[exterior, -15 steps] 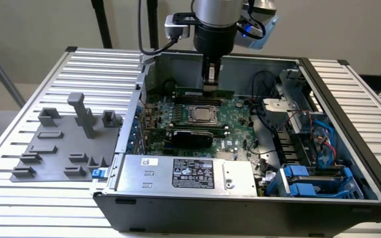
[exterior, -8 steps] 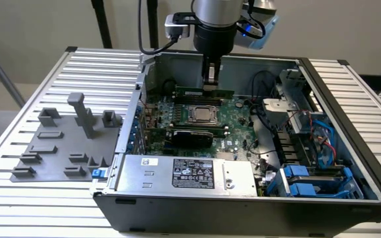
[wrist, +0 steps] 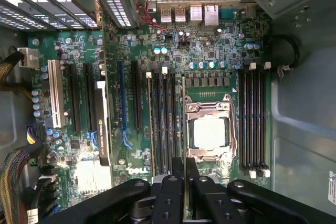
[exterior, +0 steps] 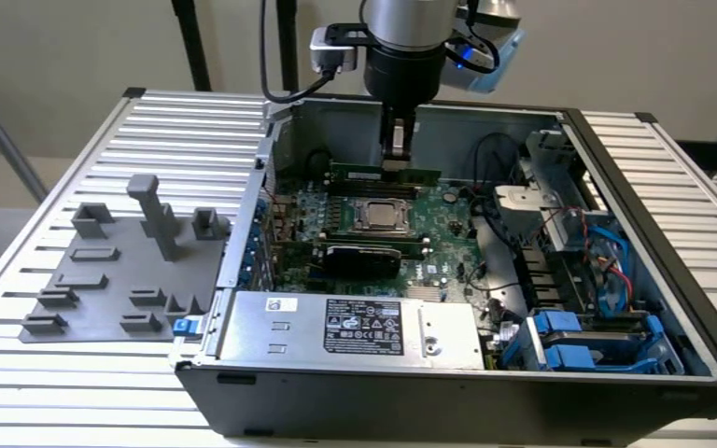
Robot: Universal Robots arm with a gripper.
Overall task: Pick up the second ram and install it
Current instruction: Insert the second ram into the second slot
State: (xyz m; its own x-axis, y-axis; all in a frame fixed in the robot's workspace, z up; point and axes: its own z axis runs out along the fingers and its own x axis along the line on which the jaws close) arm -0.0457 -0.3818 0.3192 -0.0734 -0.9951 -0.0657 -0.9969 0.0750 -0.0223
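The second ram (exterior: 356, 174), a thin green stick, hangs level across the back of the open computer case (exterior: 657, 280), just behind the CPU socket (exterior: 384, 217). My gripper (exterior: 396, 161) comes straight down onto its middle and is shut on it. In the wrist view the black fingers (wrist: 178, 184) stand pressed close together, with my gripper (wrist: 185, 182) above the motherboard (wrist: 210, 61). Long dark memory slots (wrist: 252, 121) run beside the CPU socket (wrist: 210, 132), with a second bank of slots (wrist: 164, 124) on its other side. The stick's lower edge and the slot under it are hidden.
A grey tray (exterior: 109, 271) with blocks and posts lies on the table at the exterior view's left. Inside the case are a wide black card (exterior: 358, 254), the power supply (exterior: 333, 327), blue drive bays (exterior: 596, 341) and loose cables (exterior: 508, 233). The case walls close in on every side.
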